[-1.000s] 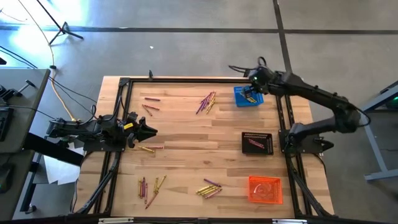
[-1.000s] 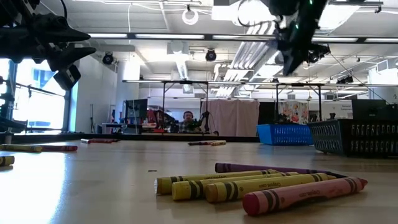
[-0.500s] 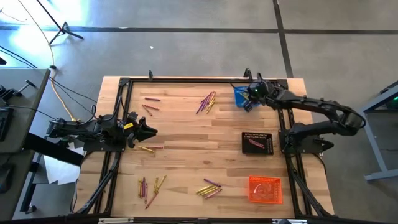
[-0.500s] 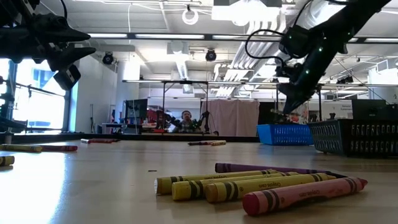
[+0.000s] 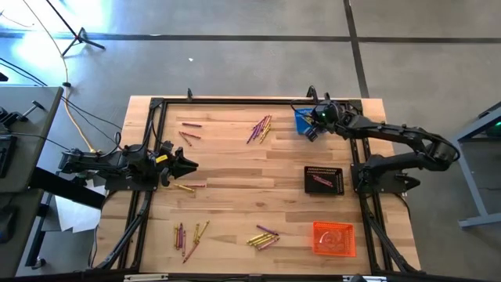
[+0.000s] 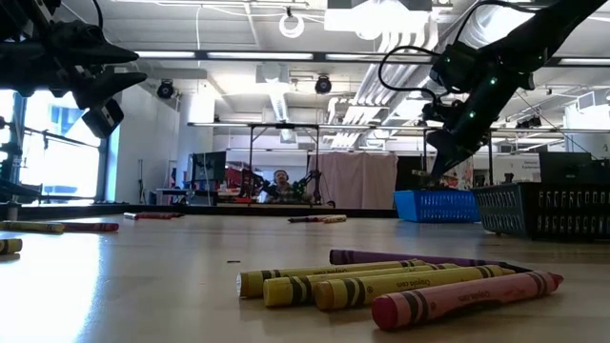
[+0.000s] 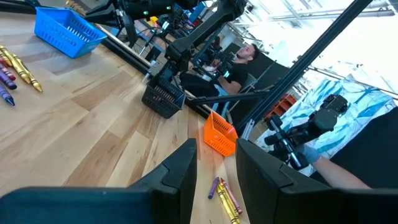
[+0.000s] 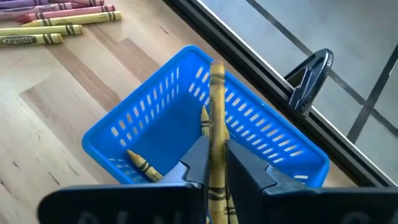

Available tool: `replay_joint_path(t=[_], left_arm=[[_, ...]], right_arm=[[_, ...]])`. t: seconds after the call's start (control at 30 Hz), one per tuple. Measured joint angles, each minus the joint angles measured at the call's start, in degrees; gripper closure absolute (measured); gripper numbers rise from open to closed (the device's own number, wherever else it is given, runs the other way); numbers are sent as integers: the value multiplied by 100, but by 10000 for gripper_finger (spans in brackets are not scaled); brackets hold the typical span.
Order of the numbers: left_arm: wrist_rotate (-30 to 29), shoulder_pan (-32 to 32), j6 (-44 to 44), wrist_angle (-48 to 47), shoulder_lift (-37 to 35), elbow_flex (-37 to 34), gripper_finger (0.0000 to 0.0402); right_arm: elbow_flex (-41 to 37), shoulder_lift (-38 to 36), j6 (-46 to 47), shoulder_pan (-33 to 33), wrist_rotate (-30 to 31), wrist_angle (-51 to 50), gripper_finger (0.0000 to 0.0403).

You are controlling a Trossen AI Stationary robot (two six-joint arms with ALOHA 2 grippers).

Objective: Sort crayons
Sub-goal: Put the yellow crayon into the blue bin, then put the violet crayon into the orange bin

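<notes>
Yellow crayon (image 8: 216,118) held over the blue basket (image 8: 155,130)

The crayon is pinched between the right gripper's (image 8: 215,163) narrow jaws at the high view's upper right; the left gripper (image 5: 185,164), jaws parted and empty, is parked at mid-left.

A grey concrete floor (image 5: 235,47) is stretching out around the wooden table (image 5: 235,164), crossed by dark seams. Overhead, long strip lights (image 6: 238,59) are glowing under white ductwork (image 6: 276,95). Daylight is pouring through a tall window (image 6: 57,162) at one side. A person (image 6: 281,181) is sitting far back near a pale curtain (image 6: 357,179).
</notes>
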Motion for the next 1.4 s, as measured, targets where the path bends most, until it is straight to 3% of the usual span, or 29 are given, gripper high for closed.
replay_joint_path(t=[0.3, 0.5, 0.63, 0.8, 1.0, 1.23, 1.4], left_arm=[[0, 0, -1, 1, 0, -1, 302], [0, -1, -2, 0, 0, -1, 302], [0, -1, -2, 0, 0, -1, 302], [0, 1, 0, 1, -2, 0, 302], [0, 0, -2, 1, -2, -1, 302], [0, -1, 0, 1, -2, 1, 302], [0, 1, -2, -2, -2, -1, 302]], right_arm=[[124, 0, 511, 68, -147, -14, 302], [663, 0, 1783, 779, -2036, 437, 303], [756, 1, 1740, 1874, -2606, 495, 305], [756, 252, 1809, 3392, -2504, 585, 306], [756, 1115, 2109, 4752, -1898, 1374, 306], [761, 2434, 2138, 5519, -1310, 2974, 306], [1443, 3169, 2514, 5653, -1220, 2635, 307]])
